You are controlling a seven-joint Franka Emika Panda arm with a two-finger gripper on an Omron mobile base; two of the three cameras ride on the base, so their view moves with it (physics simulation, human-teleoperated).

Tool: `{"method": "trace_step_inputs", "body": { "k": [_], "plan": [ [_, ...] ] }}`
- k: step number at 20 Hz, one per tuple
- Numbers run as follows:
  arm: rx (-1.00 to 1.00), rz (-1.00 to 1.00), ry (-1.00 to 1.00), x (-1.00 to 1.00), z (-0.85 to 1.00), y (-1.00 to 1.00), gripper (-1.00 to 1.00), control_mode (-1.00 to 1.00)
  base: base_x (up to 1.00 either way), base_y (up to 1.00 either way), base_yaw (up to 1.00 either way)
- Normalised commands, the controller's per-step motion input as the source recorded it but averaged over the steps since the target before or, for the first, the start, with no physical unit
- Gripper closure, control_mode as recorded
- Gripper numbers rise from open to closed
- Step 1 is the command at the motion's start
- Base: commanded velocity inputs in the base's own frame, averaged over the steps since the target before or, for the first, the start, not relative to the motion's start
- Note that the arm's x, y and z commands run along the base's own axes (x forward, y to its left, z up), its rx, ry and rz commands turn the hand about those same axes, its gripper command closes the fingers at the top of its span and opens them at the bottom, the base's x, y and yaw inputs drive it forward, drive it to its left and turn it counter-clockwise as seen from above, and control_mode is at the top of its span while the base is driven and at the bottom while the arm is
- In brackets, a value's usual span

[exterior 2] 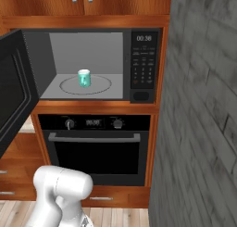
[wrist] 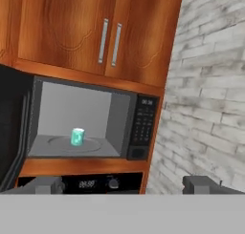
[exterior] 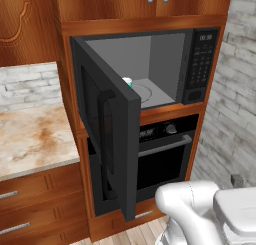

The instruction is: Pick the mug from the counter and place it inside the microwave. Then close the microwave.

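Observation:
The teal-green mug (exterior 2: 84,78) stands upright on the round plate inside the microwave (exterior 2: 143,64), at about the plate's centre. In the hand view the mug (wrist: 77,136) sits well ahead of my gripper (wrist: 123,186). The gripper is open and wide, with nothing between its fingertips (wrist: 48,185). The microwave door (exterior: 107,139) is swung out to the left, and its edge hides most of the mug (exterior: 127,81) in the left base view. The marble-look counter (exterior: 35,134) lies to the left of the microwave (exterior: 202,64).
A black oven (exterior 2: 95,147) with knobs and a horizontal handle sits under the microwave. Wooden cupboards (wrist: 81,27) hang above it. A grey brick wall (exterior 2: 203,105) stands close on the right. Brown drawers (exterior: 30,209) run under the counter.

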Motion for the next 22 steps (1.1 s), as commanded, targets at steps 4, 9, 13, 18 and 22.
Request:
{"method": "trace_step_inputs", "body": {
  "k": [4,9,13,18,22],
  "plan": [
    [-0.06,-0.06,-0.15,-0.02,0.16,0.64,-1.0,-1.0,0.0,0.0,0.0],
    [-0.05,-0.1,-0.06,0.0,0.02,0.6,-1.0,-1.0,0.0,0.0,0.0],
    [-0.04,-0.18,0.0,0.13,-0.06,0.5,-1.0,-1.0,0.0,0.0,0.0],
    [-0.01,-0.24,0.0,0.38,-0.13,0.38,-1.0,-1.0,0.0,0.0,0.0],
    [0.0,-0.28,0.0,0.47,-0.21,0.47,-1.0,-1.0,0.0,0.0,0.0]
  ]
}}
